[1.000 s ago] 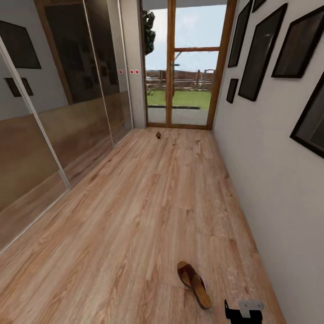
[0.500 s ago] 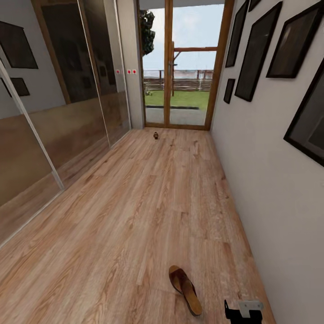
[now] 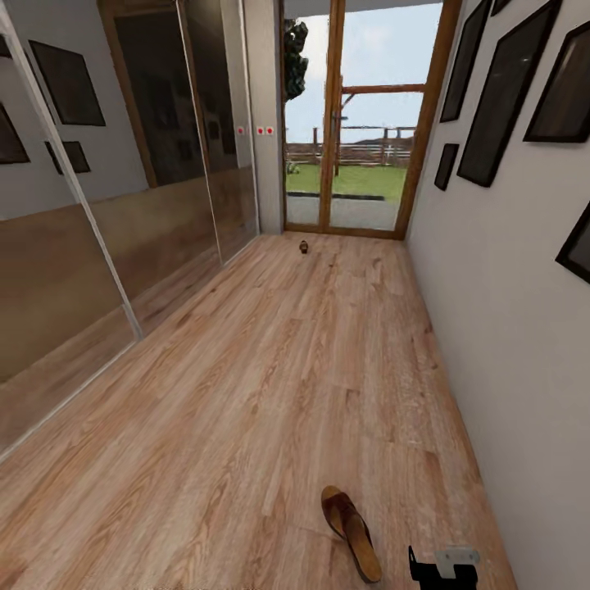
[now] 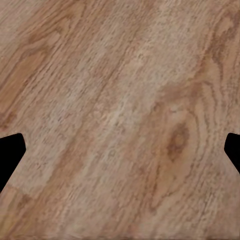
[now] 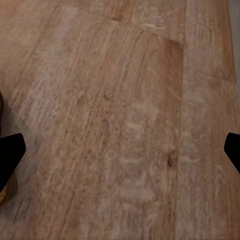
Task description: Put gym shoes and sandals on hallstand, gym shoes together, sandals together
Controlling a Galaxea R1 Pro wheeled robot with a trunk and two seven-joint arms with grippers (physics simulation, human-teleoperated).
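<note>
One brown sandal [image 3: 351, 533] lies flat on the wood-plank corridor floor [image 3: 270, 385], close in front of me and near the right wall. Just right of it, a black and grey part of my right arm [image 3: 443, 565] shows at the picture's lower edge. My left gripper [image 4: 120, 150] hangs open over bare floor [image 4: 120, 100], fingertips [image 4: 10, 155] wide apart. My right gripper [image 5: 120, 150] is also open over the planks, with a dark sliver [image 5: 3, 192] beside one fingertip. The gym shoes and the hallstand are out of view.
A small dark object [image 3: 304, 246], too far to identify, lies by the glass door [image 3: 352, 164] at the corridor's end. Mirrored wardrobe doors [image 3: 106, 229] line the left side. The white wall [image 3: 508, 328] with black picture frames runs along the right.
The whole head view has shifted sideways, so the camera has moved. The sandal and the small object lie where they were on the floor.
</note>
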